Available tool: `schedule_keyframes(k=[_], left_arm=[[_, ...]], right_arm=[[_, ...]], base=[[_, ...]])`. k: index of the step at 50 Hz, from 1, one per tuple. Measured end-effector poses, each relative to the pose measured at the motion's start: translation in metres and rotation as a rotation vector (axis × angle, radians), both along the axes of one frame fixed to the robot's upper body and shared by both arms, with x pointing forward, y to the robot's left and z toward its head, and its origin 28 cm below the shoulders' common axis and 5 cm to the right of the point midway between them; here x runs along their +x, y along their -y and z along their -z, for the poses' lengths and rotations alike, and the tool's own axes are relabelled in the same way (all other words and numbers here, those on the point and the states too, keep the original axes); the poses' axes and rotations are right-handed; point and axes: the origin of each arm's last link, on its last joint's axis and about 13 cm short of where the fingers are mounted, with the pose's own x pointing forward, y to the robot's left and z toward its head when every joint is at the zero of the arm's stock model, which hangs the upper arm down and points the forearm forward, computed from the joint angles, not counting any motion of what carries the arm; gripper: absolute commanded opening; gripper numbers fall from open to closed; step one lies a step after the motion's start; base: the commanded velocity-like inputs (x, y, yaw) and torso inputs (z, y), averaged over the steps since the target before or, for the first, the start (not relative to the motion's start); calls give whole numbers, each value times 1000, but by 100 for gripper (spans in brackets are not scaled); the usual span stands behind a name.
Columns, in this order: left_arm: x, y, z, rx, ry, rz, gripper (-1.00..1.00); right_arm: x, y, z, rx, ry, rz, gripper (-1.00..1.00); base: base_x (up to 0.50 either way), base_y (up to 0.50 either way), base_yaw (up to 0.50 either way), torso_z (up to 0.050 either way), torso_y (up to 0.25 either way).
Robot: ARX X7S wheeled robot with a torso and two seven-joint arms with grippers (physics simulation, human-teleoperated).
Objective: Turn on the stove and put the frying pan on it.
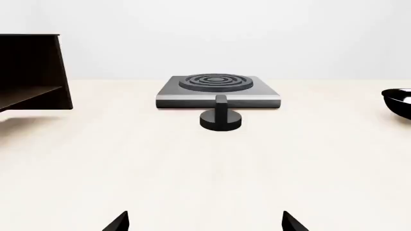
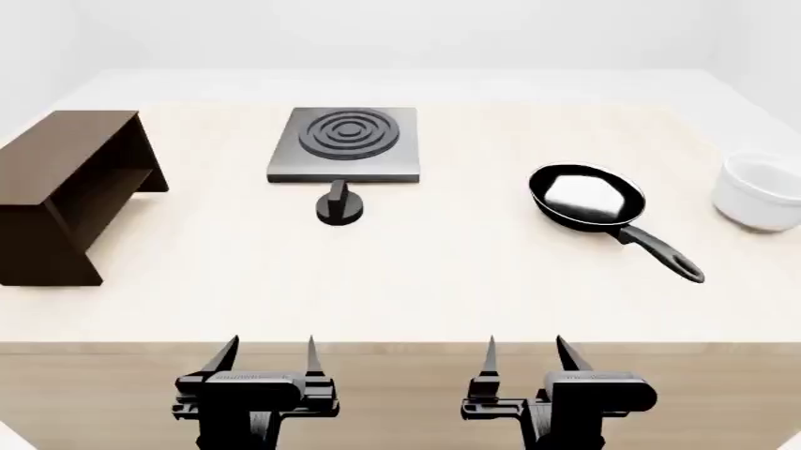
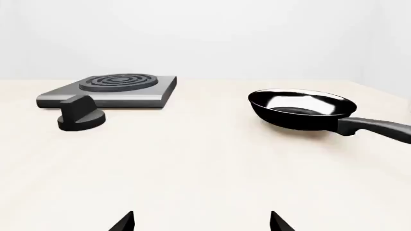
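Observation:
The stove [image 2: 344,142] is a flat grey square plate with dark burner rings at the back of the table, also in the left wrist view [image 1: 218,91] and the right wrist view [image 3: 112,89]. Its round black knob [image 2: 340,208] [image 1: 221,118] [image 3: 80,118] stands just in front of it. The frying pan [image 2: 586,199] [image 3: 301,109] lies to the right, handle [image 2: 659,250] pointing toward the front right. My left gripper [image 2: 265,354] [image 1: 205,221] and right gripper [image 2: 526,354] [image 3: 202,221] hover at the table's front edge, both open and empty, far from stove and pan.
A brown wooden shelf [image 2: 63,192] [image 1: 32,72] stands at the table's left side. A white bowl [image 2: 760,192] sits at the far right, beyond the pan. The table's front edge [image 2: 400,345] runs just ahead of both grippers.

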Motion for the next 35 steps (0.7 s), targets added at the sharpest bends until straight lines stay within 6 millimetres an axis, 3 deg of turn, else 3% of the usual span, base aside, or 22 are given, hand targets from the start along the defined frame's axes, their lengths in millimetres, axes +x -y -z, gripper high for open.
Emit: schedule_keyframes(k=[25,35], left_arm=[[-1,0,-2,3,13,-14,100],[2,-5,-19,36,39,-44,100]], right_arm=[[2,0,-2,-1,-12,5,100],[6,6,-23,12,31,55,100]], base=[[0,0,0,0,0],[0,0,0,0,0]])
